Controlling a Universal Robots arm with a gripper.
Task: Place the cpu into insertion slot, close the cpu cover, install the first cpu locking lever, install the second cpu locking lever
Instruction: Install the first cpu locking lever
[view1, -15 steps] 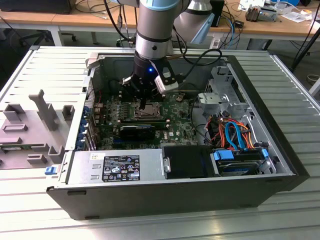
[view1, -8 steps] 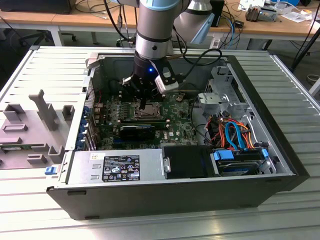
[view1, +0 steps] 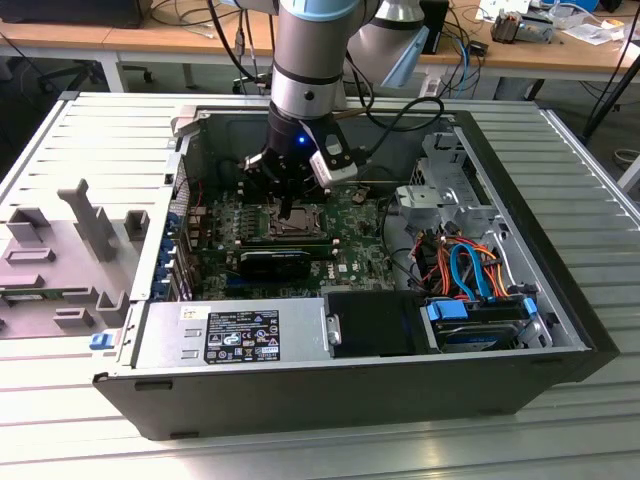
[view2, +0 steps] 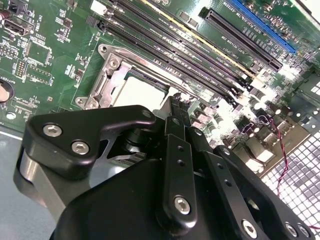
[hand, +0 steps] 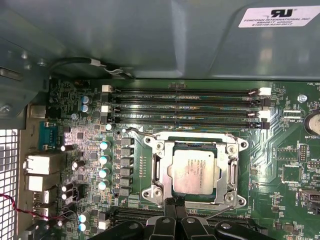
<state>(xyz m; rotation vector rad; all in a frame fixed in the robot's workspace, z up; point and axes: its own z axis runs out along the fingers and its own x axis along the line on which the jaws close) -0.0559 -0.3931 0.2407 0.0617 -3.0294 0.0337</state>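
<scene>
gripper (hand: 175, 206): I read its fingertips as pressed together, low at the socket edge away from the memory slots; I can't tell whether they pinch anything.
cpu (hand: 195, 171): seated flat in the insertion slot (hand: 150, 144), metal top up; it is near-square, with edges in line with the socket frame.
cpu cover (hand: 161, 172): lying flat, framing the chip.
memory slots (hand: 185, 105): just beyond the socket, long axis parallel to the chip's far edge.
case wall (hand: 150, 40): behind those.

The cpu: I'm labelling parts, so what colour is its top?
The cpu top is dull silver-grey, clearest in the first wrist view.
</scene>
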